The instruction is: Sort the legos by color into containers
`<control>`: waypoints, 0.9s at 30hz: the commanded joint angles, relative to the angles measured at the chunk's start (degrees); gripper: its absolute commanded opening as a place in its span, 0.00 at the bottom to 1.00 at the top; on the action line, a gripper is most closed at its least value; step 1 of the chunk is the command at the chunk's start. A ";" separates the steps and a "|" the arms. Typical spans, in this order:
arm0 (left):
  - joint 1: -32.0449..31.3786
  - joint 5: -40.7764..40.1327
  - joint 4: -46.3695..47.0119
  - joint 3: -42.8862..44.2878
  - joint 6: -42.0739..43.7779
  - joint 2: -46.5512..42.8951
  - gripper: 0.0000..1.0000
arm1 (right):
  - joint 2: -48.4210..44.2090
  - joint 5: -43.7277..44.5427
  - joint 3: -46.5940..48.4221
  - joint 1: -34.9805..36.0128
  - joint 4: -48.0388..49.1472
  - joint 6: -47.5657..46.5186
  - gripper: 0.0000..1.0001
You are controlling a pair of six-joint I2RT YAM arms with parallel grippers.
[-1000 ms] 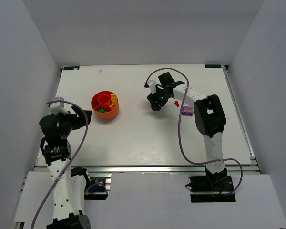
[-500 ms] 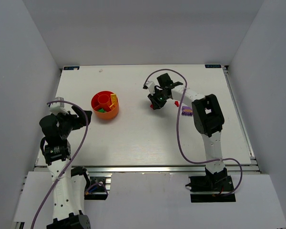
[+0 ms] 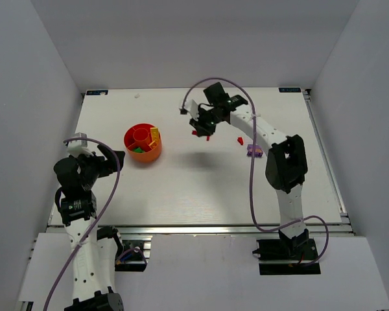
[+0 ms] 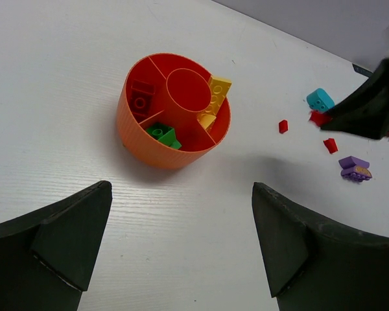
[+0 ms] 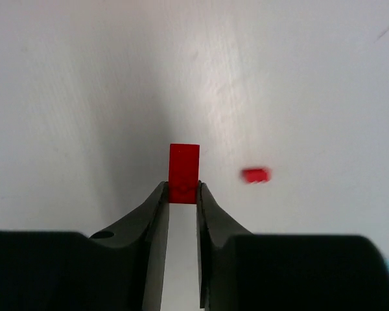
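Right gripper (image 5: 182, 189) pinches a red brick (image 5: 184, 170) by its lower end, above the table (image 3: 181, 188) and well right of the orange bowl (image 4: 149, 146). Loose red piece (image 5: 255, 175) lies just beyond. Left gripper (image 4: 179, 194) spread wide, empty, facing the bowl, whose compartments hold red, green and yellow bricks.

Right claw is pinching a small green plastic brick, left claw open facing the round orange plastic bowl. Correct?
No: the small plastic brick in the right claw is red, not green, per the right wrist view. The left claw is open facing the round orange plastic bowl.
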 commanded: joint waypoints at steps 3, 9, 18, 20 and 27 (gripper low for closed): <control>-0.03 -2.13 -0.95 0.58 0.55 -1.44 0.98 | -5.59 5.70 12.39 9.49 -2.18 -15.11 0.00; -0.03 -0.74 0.09 0.58 -1.20 -0.74 0.98 | -4.36 6.77 15.38 16.44 9.77 -19.34 0.00; 0.50 17.90 6.95 1.11 -19.82 8.58 0.98 | -8.31 5.81 9.15 20.74 19.72 -16.18 0.00; 0.50 21.58 10.45 -0.21 -24.46 9.19 0.98 | -9.01 5.36 7.31 21.01 19.46 -15.13 0.00; -0.11 25.99 18.82 -4.34 -33.28 9.63 0.95 | -12.35 3.08 1.15 22.33 21.21 -9.33 0.00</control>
